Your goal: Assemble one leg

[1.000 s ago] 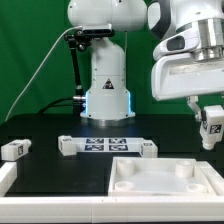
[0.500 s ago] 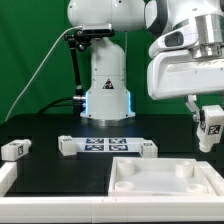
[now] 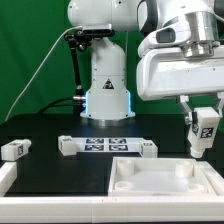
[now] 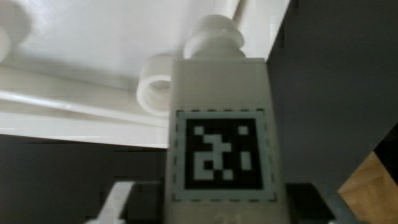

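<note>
The leg (image 3: pixel 205 134) you are working with is not on the bench (image 3: pixel 50 170). It hangs upright in the air over the bench corner nearest the camera on the exterior view's right, just above a back corner of the white panel (image 3: pixel 160 176). Its tagged face looks toward the camera. In the wrist view its narrow peg (image 4: pixel 214 35) points away from the wrist, toward the panel (I judge this is the end that goes into the panel).

The gripper (image 3: pixel 203 120) is closed on the leg, with one finger on each side face. This leaves the tag uncovered and keeps the peg end free for the insertion.

In the wrist view a round socket (image 4: pixel 155 95) in the panel corner shows just beside the leg's far end, not directly under the peg. You probably need a small sideways correction before you lower it. I cannot tell if the peg already touches the panel.

Farther out, a small white block (image 3: pixel 12 149) lies at the bench edge on the exterior view's left, well apart from the gripper. The marker board (image 3: pixel 105 145) lies in the middle of the bench, between the panel and the robot base (image 3: pixel 107 85) at the far edge.
</note>
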Available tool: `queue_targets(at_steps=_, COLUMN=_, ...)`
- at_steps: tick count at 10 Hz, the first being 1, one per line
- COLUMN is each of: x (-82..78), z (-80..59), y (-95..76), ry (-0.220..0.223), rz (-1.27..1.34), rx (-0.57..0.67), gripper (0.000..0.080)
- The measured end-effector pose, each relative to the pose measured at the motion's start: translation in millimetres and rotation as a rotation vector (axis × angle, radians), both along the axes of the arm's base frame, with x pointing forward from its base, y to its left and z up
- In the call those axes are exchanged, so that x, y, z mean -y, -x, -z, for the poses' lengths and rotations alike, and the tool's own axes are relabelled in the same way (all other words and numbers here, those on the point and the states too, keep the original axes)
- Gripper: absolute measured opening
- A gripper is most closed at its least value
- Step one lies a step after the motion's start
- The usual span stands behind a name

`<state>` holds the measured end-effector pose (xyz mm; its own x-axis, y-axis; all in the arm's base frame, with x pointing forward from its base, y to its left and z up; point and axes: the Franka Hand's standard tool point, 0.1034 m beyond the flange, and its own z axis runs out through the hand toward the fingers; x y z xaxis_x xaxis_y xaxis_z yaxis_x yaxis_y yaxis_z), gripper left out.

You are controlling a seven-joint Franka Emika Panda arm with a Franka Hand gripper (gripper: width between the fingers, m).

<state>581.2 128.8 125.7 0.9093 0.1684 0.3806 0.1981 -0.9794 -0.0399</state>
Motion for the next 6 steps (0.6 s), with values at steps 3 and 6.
queue_targets(at_steps=3, x=7.1, z=7.7, y=-4.1, ry=-0.015, rz=0.000, rx=0.180, gripper=0.0291)
queue_targets(at_steps=6, x=11.2, z=7.7, y=-25.7, ry=0.000, rz=-0.021, rx=0.195, gripper=0.0291)
